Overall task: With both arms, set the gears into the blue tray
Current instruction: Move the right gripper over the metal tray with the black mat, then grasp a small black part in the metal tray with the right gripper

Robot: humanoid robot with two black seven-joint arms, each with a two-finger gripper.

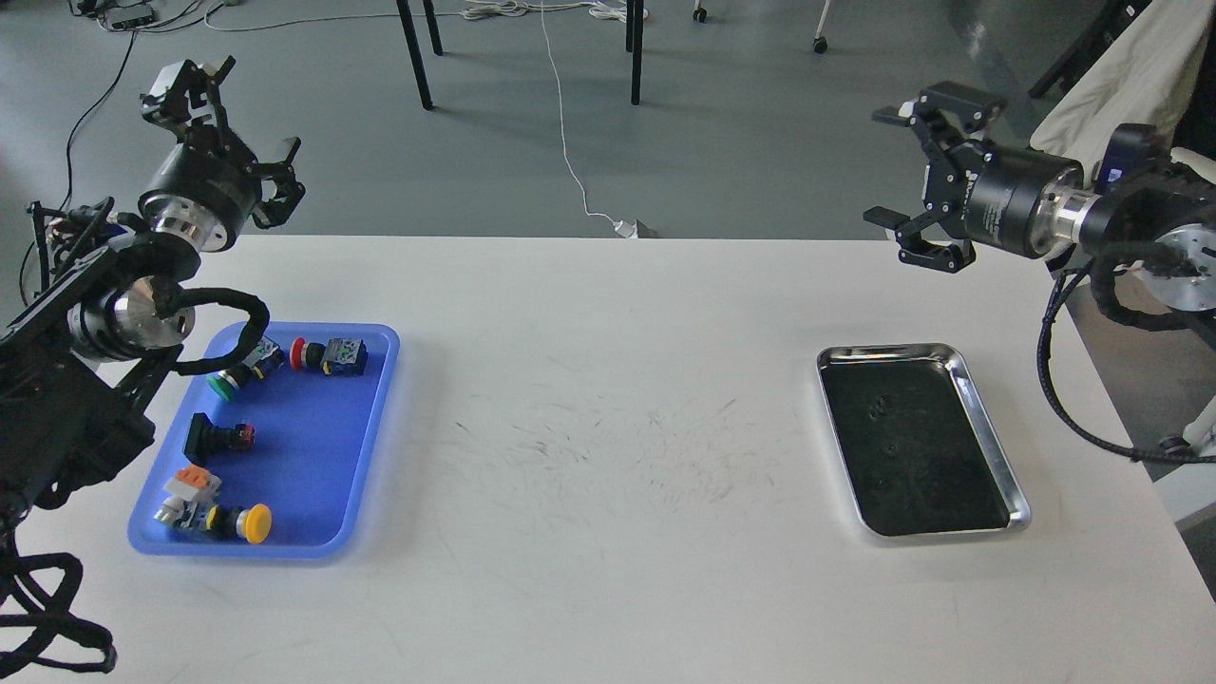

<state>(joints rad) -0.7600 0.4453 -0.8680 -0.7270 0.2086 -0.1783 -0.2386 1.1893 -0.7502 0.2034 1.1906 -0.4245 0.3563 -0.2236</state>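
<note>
The blue tray [309, 446] lies at the table's left and holds only coloured push-button switches [328, 354]. Two tiny dark gears [880, 406] [891, 446] show faintly on the dark floor of the steel tray [993, 446] at the right. My left gripper [237, 128] hangs open and empty above the table's far left corner, behind the blue tray. Raised over the far right edge, my right gripper [904, 171] points left with its fingers spread and nothing between them. It is well behind and above the steel tray.
The white table [608, 494] is scuffed in the middle. Black cables from my left arm [228, 332] droop over the blue tray's far left corner. Chair legs [414, 57] and a white cord [570, 161] are on the floor beyond the table.
</note>
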